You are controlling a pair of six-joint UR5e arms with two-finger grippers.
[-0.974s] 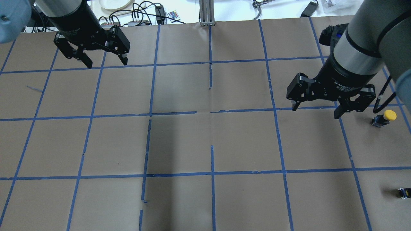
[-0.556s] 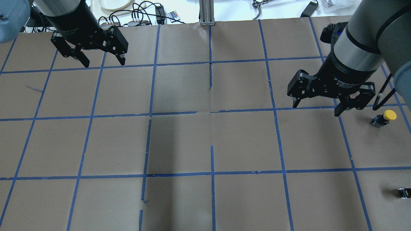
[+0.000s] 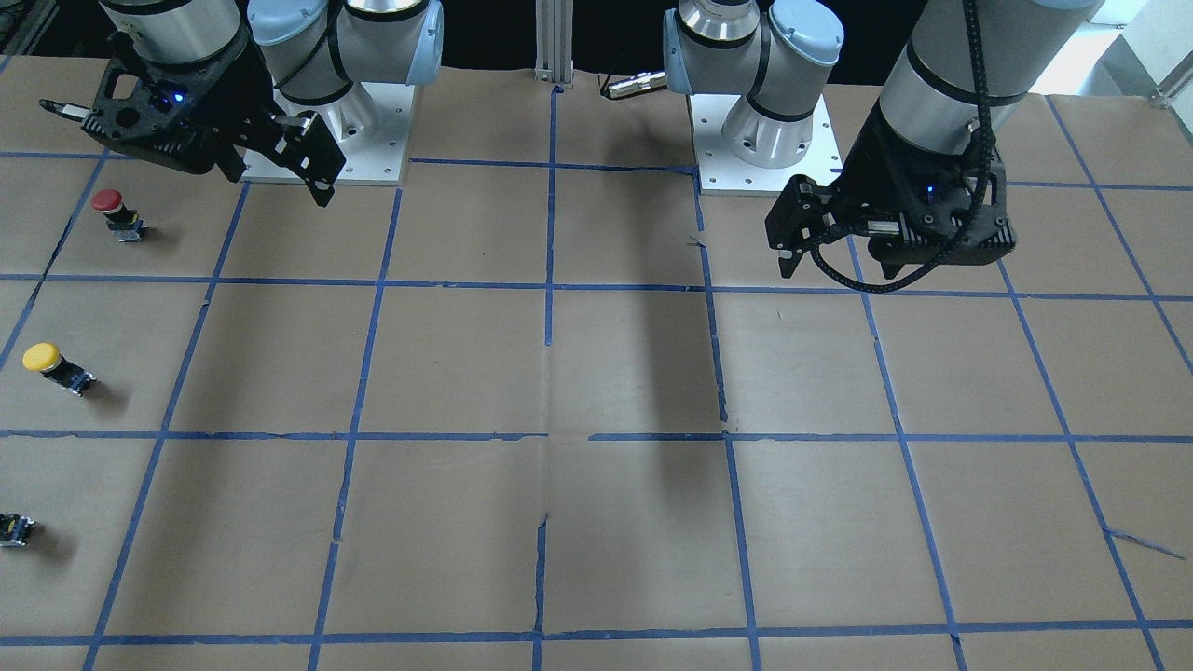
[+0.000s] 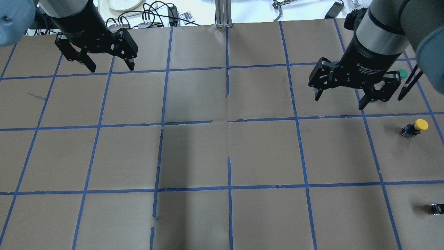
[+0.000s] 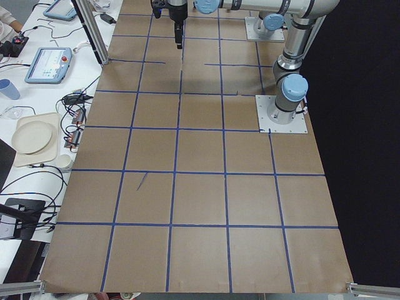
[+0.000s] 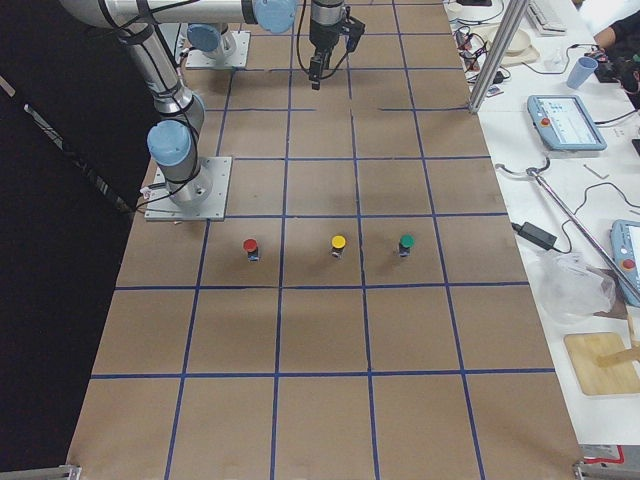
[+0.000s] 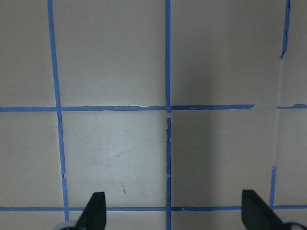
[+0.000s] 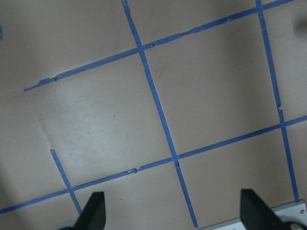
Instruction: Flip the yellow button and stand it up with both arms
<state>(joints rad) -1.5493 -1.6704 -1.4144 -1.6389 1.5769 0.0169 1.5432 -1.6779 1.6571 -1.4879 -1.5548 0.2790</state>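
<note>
The yellow button (image 4: 416,127) has a round yellow cap on a dark boxy block and stands on the brown paper at the table's right edge. It also shows in the front view (image 3: 51,365) and, cap up, in the exterior right view (image 6: 338,244). My right gripper (image 4: 339,103) is open and empty, above the table, left of the button. My left gripper (image 4: 111,68) is open and empty at the far left. Each wrist view shows two spread fingertips over bare paper: left gripper (image 7: 175,213), right gripper (image 8: 172,213).
A red-capped button (image 3: 114,210) stands nearer the robot than the yellow one, and a green-capped button (image 4: 402,73) farther out. A tiny dark block (image 4: 436,208) lies by the right edge. Blue tape lines grid the paper. Cables and a plate lie beyond the far edge.
My right gripper has moved toward the far side of the table, away from the yellow button, uncovering the green button. My left gripper has barely moved. Both stay open.
</note>
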